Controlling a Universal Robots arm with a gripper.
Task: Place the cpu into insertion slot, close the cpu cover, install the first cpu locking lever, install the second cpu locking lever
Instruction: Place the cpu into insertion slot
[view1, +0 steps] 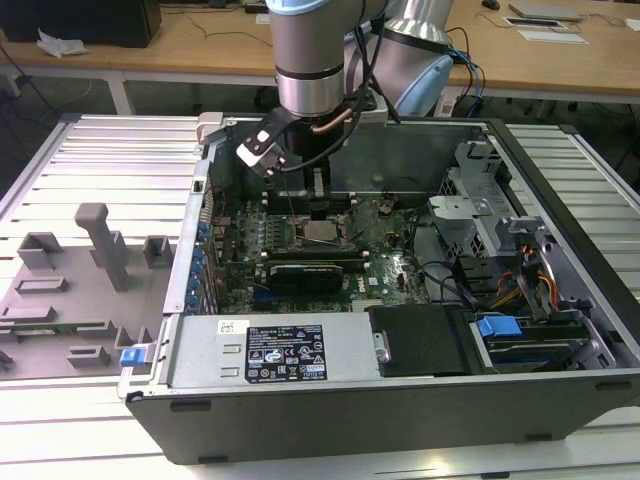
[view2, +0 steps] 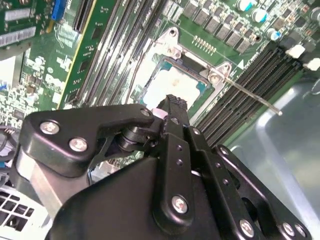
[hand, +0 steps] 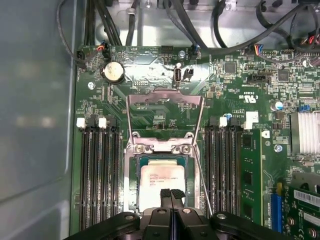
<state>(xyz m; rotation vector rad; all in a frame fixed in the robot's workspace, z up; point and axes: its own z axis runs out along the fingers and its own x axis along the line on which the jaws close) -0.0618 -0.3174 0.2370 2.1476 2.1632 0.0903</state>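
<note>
The cpu, a square silver-grey chip, lies in the insertion slot on the green board. It also shows in the second wrist view, cpu. The cpu cover, a thin metal frame, is swung open and lies back beyond its hinge. One thin locking lever stands unlatched beside the slot; it appears as a rod, the lever, sticking out over the memory slots. My gripper is shut with nothing between its fingers and hovers over the chip's near edge. In the exterior view the gripper hangs over the slot.
Long black memory slots flank the socket on both sides. A plug-in card lies in front of the socket. Cables run along the case's back wall. A drive cage and a power supply crowd the open case.
</note>
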